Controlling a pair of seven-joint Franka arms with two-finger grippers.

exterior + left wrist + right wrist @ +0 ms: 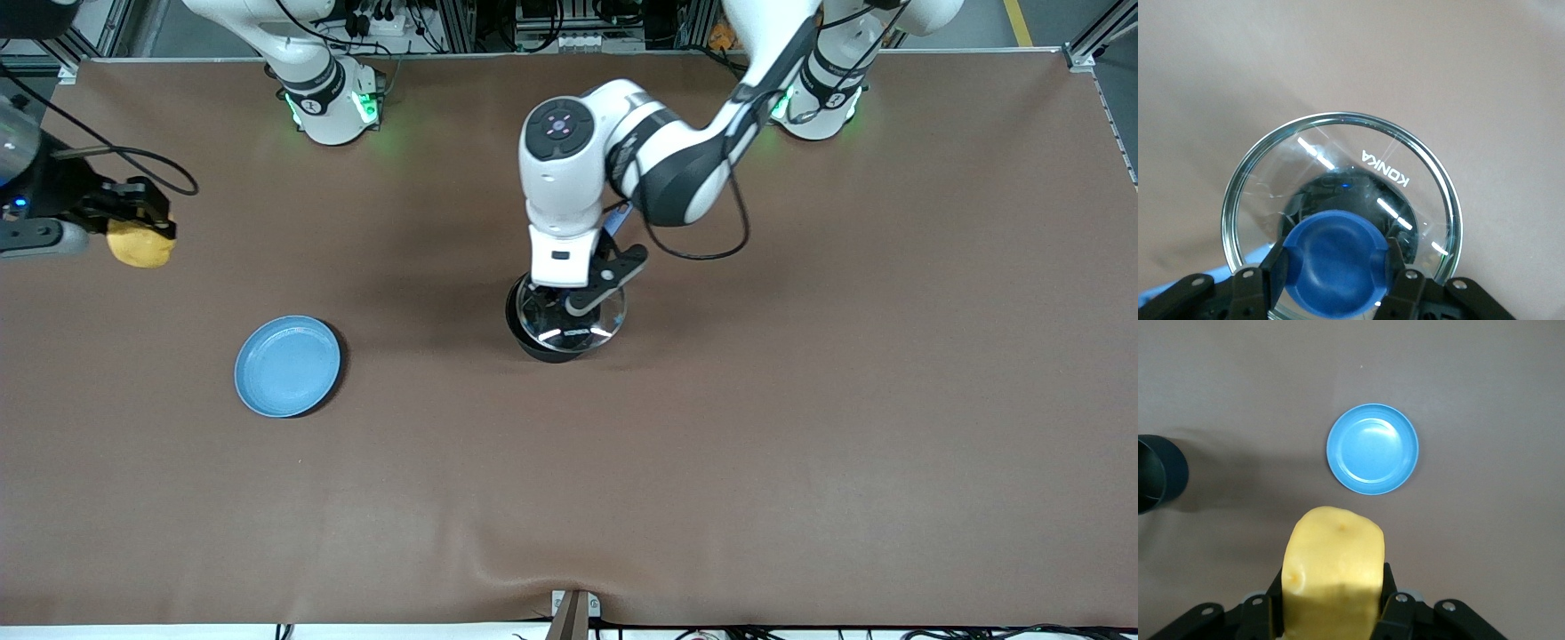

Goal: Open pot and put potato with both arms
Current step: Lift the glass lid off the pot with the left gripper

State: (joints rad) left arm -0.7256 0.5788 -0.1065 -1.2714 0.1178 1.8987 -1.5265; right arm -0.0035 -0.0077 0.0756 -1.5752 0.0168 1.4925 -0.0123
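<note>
The black pot (pixel 532 342) stands mid-table; its handle is mostly hidden under the left arm. My left gripper (pixel 563 311) is over it, shut on the blue knob (pixel 1335 263) of the clear glass lid (pixel 1405 160). The lid (pixel 600 322) sits well above the pot and offset from its rim; the dark pot shows through the glass. My right gripper (pixel 135 218) is shut on the yellow potato (pixel 140 246) and holds it in the air over the right arm's end of the table. The potato (pixel 1333 577) fills the jaws. The pot (pixel 1157 475) also shows in the right wrist view.
A flat light-blue plate (pixel 287 365) lies on the brown table, nearer the front camera than the potato and toward the right arm's end from the pot; it also shows in the right wrist view (pixel 1372 449). A bracket (pixel 573 613) sits at the table's near edge.
</note>
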